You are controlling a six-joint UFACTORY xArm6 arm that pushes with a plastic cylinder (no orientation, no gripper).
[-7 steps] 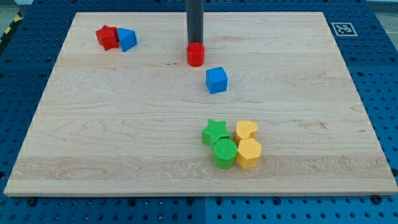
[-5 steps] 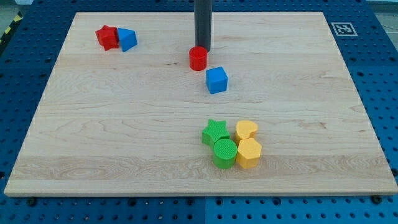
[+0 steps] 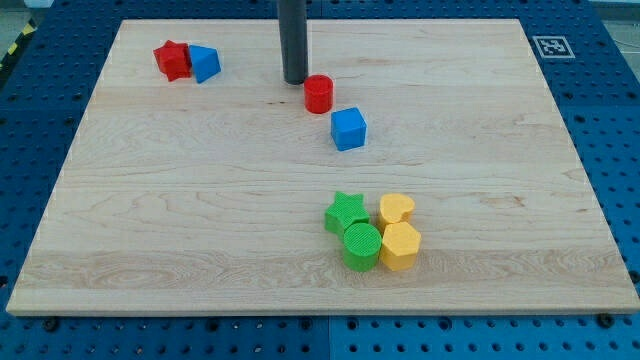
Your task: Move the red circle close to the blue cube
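The red circle (image 3: 319, 93) sits on the wooden board (image 3: 200, 200) near the view's top centre. The blue cube (image 3: 348, 129) lies just below and to the right of it, a small gap apart. My tip (image 3: 295, 80) rests on the board just to the left of and slightly above the red circle, close beside it, and I cannot tell whether they touch.
A red star-like block (image 3: 172, 60) and a blue block (image 3: 204, 64) touch at the top left. A green star (image 3: 346, 212), a green circle (image 3: 361, 246), a yellow heart (image 3: 397, 210) and a yellow hexagon (image 3: 400, 246) cluster at the bottom centre. A marker tag (image 3: 551, 46) sits top right.
My tip moved from above the red circle to its upper left. The red circle shifted slightly down and right towards the blue cube.
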